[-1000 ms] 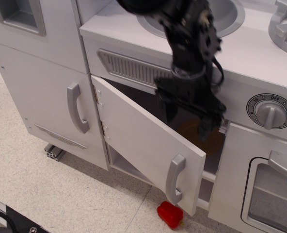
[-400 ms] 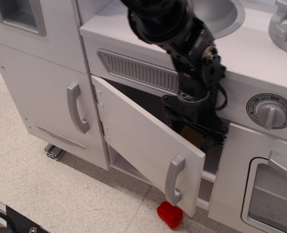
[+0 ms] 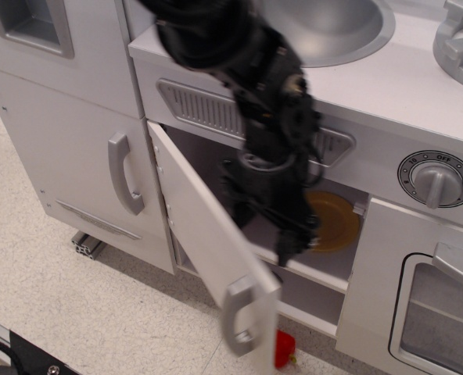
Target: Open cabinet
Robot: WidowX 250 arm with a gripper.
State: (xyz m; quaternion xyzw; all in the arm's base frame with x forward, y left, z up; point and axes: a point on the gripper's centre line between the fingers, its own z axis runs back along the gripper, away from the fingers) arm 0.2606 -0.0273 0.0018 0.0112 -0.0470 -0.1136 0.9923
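Observation:
The white cabinet door (image 3: 208, 242) hangs on two hinges at its left edge and stands swung far out toward me. Its vertical grey bar handle (image 3: 238, 319) is near the free edge at the bottom. My black gripper (image 3: 274, 223) is inside the opening, just behind the door's inner face, blurred by motion. I cannot tell whether its jaws are open or shut; it holds nothing I can see. The cupboard inside shows a shelf (image 3: 325, 269) and a yellow-brown plate (image 3: 333, 223).
A taller narrow white door with a grey handle (image 3: 123, 173) stands to the left. An oven door with a window (image 3: 435, 312) and a dial (image 3: 436, 180) are to the right. A sink bowl (image 3: 333, 27) is on top. A red object (image 3: 284, 349) lies on the floor.
The cabinet door has swung much wider open, its handle moving left and down. My gripper moved left and outward, uncovering the plate inside.

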